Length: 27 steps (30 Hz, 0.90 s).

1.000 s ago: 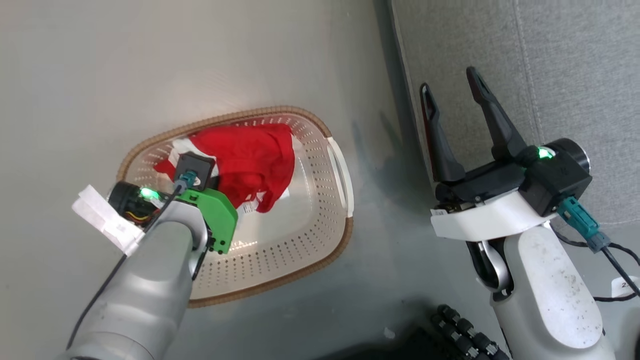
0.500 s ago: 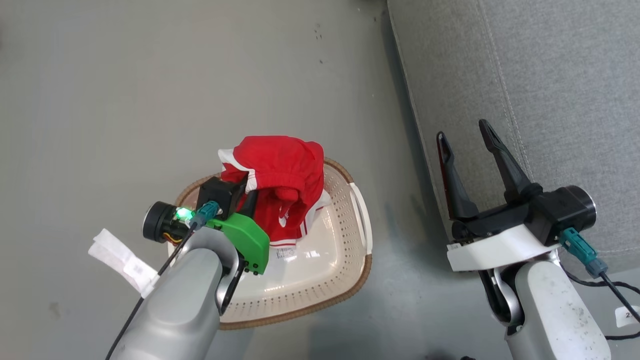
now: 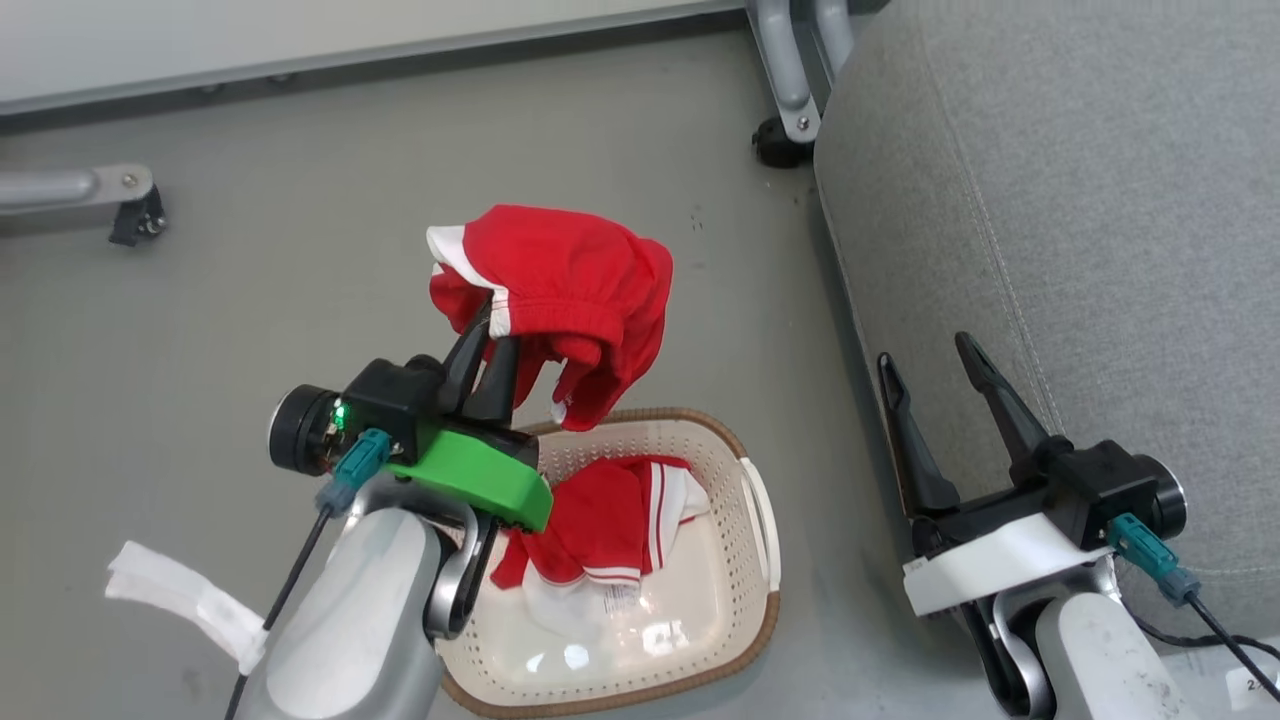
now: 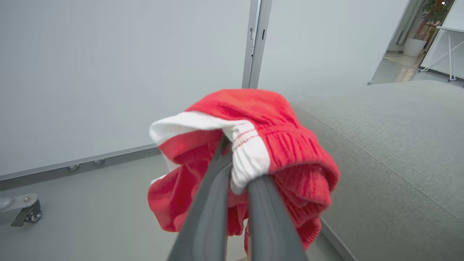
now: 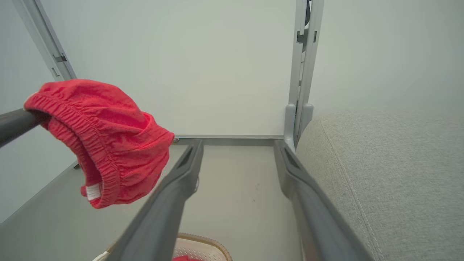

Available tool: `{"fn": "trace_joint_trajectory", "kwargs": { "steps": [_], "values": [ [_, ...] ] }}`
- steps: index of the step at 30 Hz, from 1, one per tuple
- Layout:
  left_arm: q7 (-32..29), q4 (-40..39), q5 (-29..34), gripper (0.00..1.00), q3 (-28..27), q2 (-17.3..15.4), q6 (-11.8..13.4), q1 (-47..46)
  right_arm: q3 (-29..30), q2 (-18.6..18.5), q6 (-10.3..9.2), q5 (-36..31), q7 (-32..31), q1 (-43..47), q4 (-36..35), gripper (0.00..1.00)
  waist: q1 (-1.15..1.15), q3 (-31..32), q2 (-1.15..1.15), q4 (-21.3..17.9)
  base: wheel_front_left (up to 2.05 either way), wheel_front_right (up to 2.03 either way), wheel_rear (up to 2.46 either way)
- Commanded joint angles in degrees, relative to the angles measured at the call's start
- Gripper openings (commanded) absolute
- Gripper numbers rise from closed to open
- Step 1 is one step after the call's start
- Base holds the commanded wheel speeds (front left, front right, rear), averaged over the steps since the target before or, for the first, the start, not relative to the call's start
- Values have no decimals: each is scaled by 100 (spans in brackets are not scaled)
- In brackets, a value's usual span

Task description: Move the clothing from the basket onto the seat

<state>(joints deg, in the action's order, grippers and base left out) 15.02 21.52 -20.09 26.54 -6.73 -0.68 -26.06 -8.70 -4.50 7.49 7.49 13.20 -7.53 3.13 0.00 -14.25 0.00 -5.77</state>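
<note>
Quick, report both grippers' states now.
Left gripper: shut on a red garment.
Right gripper: open, empty, beside the seat.

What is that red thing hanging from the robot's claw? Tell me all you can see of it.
The red garment is soft sportswear, red with a white panel, thin red stripes on the white and a gathered elastic band. It is bunched and drooping, pinched at the white trim by the shut left gripper, which alone touches it. It hangs above the far rim of the basket, clear of it.
</note>
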Motion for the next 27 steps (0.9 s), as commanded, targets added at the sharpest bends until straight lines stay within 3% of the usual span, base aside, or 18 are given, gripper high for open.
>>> {"fn": "trace_joint_trajectory", "kwargs": {
  "steps": [1, 11, 27],
  "values": [
    [21, -253, 84, 0, -92, -13, -4, 179, 0, -25, 0, 41, -43, 136, -26, 100, 0, 468, 0, 207, 0, 0, 0],
    [21, -1870, 240, 0, -662, 169, -130, 879, -57, -30, 0, 73, -308, 512, -258, 100, 0, 998, 0, 285, 0, 0, 0],
    [20, -2425, 591, 0, -770, 315, -326, 2058, -406, -3, 0, 203, -604, 1065, -475, 100, 0, 1534, 0, 181, 0, 0, 0]
  ]
}}
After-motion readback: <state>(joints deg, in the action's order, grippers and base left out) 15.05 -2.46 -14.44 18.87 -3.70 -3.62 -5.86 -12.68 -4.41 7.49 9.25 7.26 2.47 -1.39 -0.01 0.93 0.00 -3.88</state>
